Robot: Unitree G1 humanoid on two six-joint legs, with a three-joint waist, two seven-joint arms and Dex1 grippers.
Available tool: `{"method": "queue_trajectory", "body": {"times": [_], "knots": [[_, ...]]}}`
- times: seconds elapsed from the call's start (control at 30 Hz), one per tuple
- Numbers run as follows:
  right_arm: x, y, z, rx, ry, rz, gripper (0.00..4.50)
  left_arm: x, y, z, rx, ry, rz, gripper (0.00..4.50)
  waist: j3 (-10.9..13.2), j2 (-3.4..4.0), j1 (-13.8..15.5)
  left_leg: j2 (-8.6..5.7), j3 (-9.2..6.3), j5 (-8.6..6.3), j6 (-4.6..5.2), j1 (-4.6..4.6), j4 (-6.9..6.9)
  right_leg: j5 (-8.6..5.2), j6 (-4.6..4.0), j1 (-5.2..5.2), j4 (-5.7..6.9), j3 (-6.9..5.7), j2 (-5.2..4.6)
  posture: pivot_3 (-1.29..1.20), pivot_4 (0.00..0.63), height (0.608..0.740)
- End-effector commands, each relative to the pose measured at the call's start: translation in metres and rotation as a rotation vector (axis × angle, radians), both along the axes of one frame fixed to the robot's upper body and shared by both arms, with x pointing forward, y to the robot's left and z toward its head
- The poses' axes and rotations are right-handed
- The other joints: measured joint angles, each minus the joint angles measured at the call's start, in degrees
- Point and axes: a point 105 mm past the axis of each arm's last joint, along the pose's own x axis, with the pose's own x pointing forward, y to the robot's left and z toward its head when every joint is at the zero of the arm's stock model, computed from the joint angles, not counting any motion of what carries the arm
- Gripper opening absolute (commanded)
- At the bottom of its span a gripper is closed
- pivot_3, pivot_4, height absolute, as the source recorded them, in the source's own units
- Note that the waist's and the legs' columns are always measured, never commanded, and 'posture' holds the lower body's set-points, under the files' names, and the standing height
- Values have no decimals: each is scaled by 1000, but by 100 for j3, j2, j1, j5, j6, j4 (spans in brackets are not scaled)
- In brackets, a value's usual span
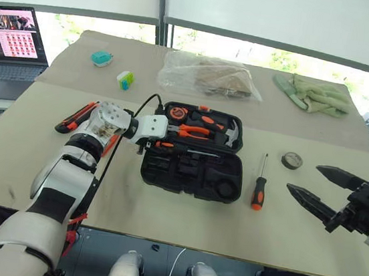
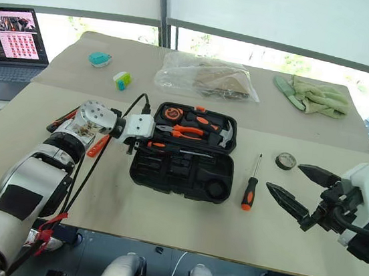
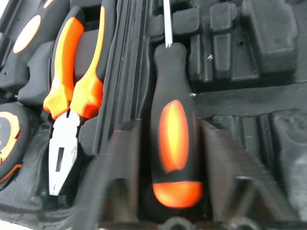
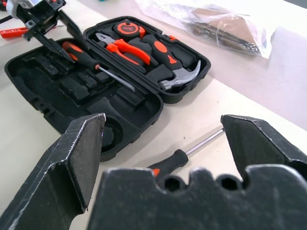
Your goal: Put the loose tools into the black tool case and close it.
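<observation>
Far left on the surface, the utility knife [image 1: 76,116] waits. The left hand [image 4: 48,36] sits at the open black tool case [image 1: 190,172], fingers parted either side of a screwdriver [image 3: 173,139] lying in its slot, apparently letting go. Further right, a second screwdriver [image 1: 259,184] and the tape roll [image 1: 292,160] lie loose; the right hand [image 1: 323,189] hovers wide open, empty, likely fetching next.

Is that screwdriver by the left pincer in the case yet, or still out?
In. The screwdriver lies in the open black tool case, shaft along the hinge ridge; the left pincer straddles its handle, fingers apart.
</observation>
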Motion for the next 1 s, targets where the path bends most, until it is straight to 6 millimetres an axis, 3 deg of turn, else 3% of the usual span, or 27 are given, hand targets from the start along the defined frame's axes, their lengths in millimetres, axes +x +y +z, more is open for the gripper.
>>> {"method": "queue_trajectory", "body": {"times": [0.03, 0.2, 0.3, 0.57, 1.0], "knots": [[-1, 5, 8, -14, -27, 19, 4500, 5, -4, 34, -59, -46, -13, 3822, 0, 0, 4, 0, 0, 0, 0, 0, 1, 0, 0, 1, 0, 0, 0, 0, 150, 740], [-4, 10, 4, -15, -7, 51, 4500, 4, -15, 59, -149, -19, -41, 3822, 0, 0, 4, 0, -2, 0, 0, -3, 4, 0, 1, 0, 0, -2, 0, 0, 150, 740], [-4, 15, 3, -26, 6, 80, 4500, 3, -23, 55, -150, 5, -52, 3098, 0, 0, 2, -1, -3, 0, 0, -3, 6, 0, 1, 3, 0, -2, -1, 0, 150, 740], [8, 24, 1, -48, 21, 144, 4500, 4, -32, 25, -50, 28, -32, 86, 0, 0, -14, 0, -6, 0, 0, -3, 8, 0, 1, 1, 2, -2, 1, 0, 150, 740], [30, 29, -4, -58, 37, 186, 4500, 1, -32, -10, 94, 23, -25, 34, 0, 1, 7, -2, -6, -1, 2, -6, 13, 1, 2, 1, 2, -2, -1, 0, 150, 740]]}}
